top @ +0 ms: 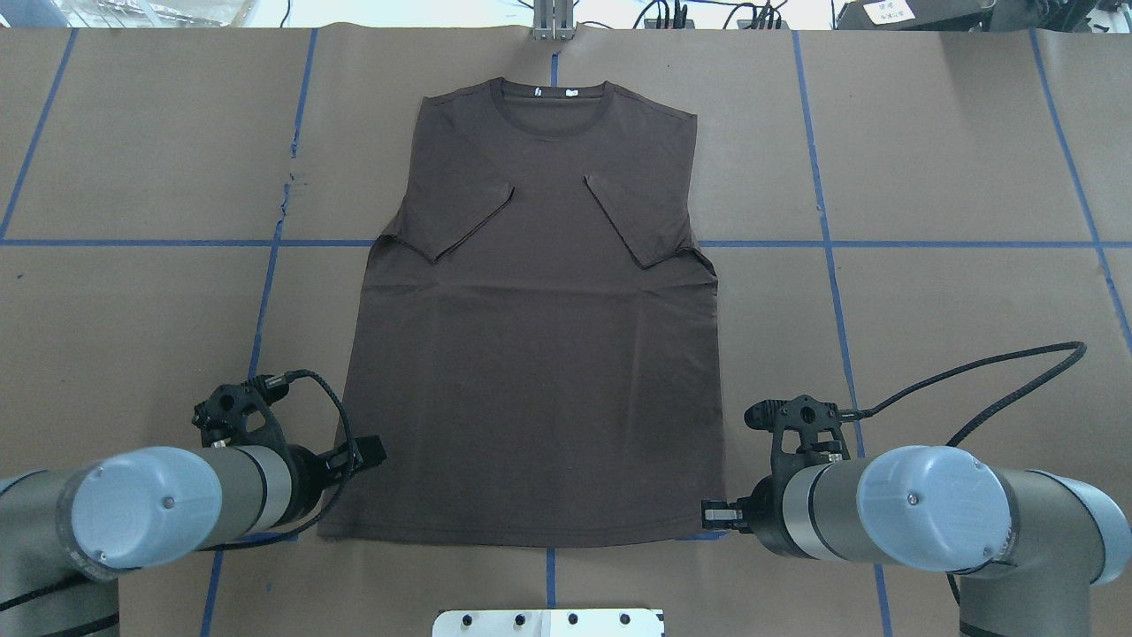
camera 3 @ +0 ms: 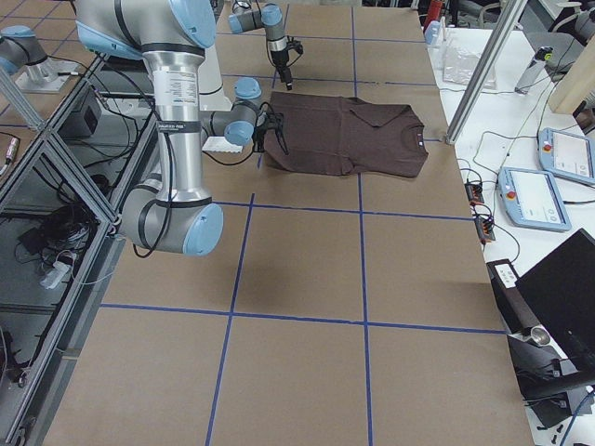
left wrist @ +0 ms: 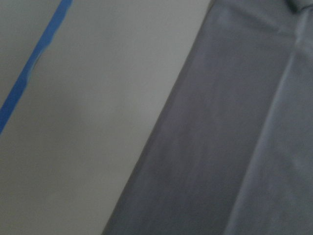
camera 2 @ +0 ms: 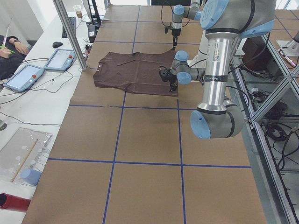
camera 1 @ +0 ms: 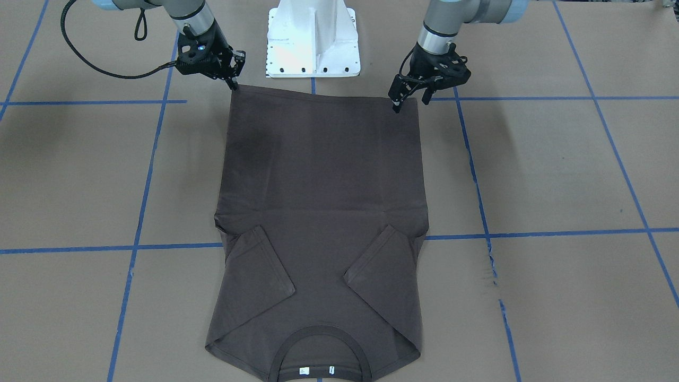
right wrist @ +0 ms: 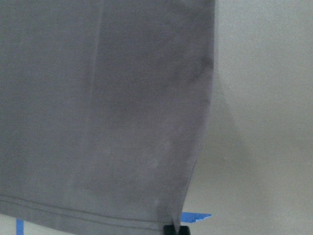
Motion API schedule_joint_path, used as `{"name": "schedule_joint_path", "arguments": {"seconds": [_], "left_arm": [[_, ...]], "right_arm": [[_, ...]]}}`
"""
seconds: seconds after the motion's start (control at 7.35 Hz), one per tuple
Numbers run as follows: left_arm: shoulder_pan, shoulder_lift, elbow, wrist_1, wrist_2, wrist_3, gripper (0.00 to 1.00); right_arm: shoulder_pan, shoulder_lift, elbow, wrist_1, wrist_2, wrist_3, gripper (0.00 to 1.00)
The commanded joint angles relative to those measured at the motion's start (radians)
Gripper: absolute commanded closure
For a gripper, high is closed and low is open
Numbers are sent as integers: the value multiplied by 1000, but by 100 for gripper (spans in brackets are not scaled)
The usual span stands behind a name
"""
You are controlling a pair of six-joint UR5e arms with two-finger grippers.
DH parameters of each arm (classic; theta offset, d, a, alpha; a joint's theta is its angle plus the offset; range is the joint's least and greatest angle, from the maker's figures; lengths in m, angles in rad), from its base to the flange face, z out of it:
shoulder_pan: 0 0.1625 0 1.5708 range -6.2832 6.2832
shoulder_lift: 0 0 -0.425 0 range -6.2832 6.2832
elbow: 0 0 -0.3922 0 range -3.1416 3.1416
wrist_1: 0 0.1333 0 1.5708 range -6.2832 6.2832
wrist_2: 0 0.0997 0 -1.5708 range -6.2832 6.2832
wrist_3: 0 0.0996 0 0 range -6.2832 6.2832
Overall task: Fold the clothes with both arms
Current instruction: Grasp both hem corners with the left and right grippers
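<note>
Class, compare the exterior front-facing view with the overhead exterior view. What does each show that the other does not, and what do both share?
Only front-facing: the white pedestal's upright.
Only overhead: the arms' blue-capped joints seen from behind, covering most of each tool, and cables beyond the table.
Both: the dark brown T-shirt lying flat, sleeves folded inward, white neck labels, blue tape grid.

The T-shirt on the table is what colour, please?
Dark brown; the T-shirt shows best in the overhead view.
</note>
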Motion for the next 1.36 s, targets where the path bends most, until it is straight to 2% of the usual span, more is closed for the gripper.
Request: {"name": "schedule_joint_path", "arguments": {"seconds": [0.0, 0.82, 1.09, 1.22], "left_arm": [[80, 0, 2, 70, 31, -93, 3], [85, 5, 25, 84, 29, -89, 13], [85, 6, 27, 84, 29, -92, 22], [85, 6, 27, 84, 29, -95, 32]], "right_arm": [[2, 2, 0, 0, 1, -1, 100], [4, 2, 0, 0, 1, -1, 100], [7, 1, 1, 0, 1, -2, 100], [8, 1, 6, 0, 1, -1, 100]]}}
